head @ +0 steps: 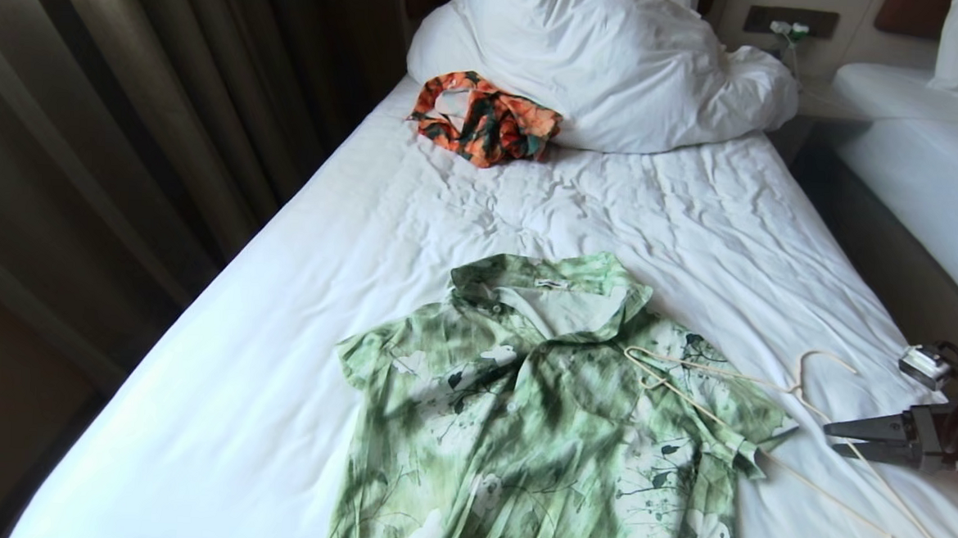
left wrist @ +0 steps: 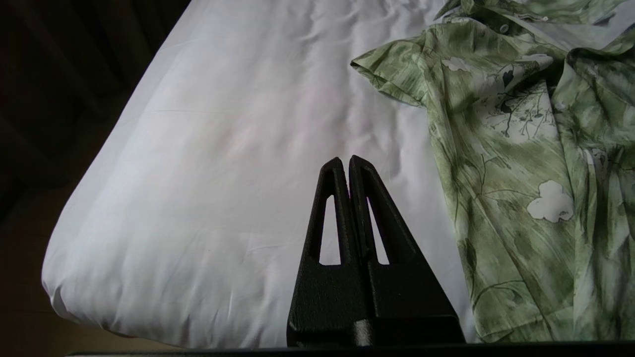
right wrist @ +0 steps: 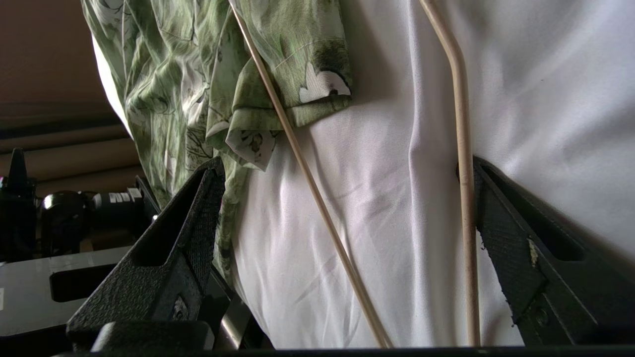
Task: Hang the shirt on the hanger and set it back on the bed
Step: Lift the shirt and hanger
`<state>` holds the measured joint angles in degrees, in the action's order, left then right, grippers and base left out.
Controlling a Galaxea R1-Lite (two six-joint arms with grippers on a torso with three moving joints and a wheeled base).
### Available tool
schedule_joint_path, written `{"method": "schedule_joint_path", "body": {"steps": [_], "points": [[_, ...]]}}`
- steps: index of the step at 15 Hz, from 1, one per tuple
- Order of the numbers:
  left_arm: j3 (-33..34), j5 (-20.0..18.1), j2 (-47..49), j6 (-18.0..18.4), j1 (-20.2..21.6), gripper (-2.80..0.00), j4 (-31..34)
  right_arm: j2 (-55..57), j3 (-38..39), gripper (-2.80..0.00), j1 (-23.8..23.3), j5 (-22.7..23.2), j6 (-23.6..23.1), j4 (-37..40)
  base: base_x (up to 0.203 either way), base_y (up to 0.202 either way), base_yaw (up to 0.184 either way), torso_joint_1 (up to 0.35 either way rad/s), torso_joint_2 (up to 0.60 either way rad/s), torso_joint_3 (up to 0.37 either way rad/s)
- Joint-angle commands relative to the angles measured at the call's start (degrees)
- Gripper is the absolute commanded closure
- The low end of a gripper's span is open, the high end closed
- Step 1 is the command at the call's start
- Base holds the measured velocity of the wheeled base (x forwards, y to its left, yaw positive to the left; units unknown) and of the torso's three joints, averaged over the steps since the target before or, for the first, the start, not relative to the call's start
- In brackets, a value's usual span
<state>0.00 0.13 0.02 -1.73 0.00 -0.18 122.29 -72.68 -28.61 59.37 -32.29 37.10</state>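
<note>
Nearest, the left gripper (left wrist: 346, 163) hangs closed and idle; right of the shirt (head: 537, 411), the right gripper (head: 835, 435) straddles the hanger (head: 839, 435), jaws spread, nothing gripped; shirt and hanger lie on the bed (head: 278, 357), hanging not begun.

Bed (head: 300, 235) with shirt (head: 537, 403), hanger (head: 775, 416), pillow (head: 621, 55)

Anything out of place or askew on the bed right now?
The hanger lies askew, one end over the shirt shoulder, the rest on the bed sheet. An orange garment sits crumpled by the pillow.
</note>
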Motion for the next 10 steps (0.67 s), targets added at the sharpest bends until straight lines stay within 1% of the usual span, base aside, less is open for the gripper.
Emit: {"method": "schedule_joint_path", "body": {"steps": [1,5,10], "points": [[0.0,0.0,0.0,0.0,0.0,0.0,0.0,0.8,0.1,-2.8,0.2,0.5,-0.1,0.3,0.0,0.0,0.0,0.0,0.0,0.0],[0.0,0.0,0.0,0.0,0.0,0.0,0.0,1.1,0.0,-2.8,1.0,0.7,0.0,-2.1,0.0,0.0,0.0,0.0,0.0,0.0],[0.0,0.0,0.0,0.0,0.0,0.0,0.0,1.1,-0.2,-2.8,3.8,0.7,0.2,-2.9,0.0,0.0,0.0,0.0,0.0,0.0]]}}
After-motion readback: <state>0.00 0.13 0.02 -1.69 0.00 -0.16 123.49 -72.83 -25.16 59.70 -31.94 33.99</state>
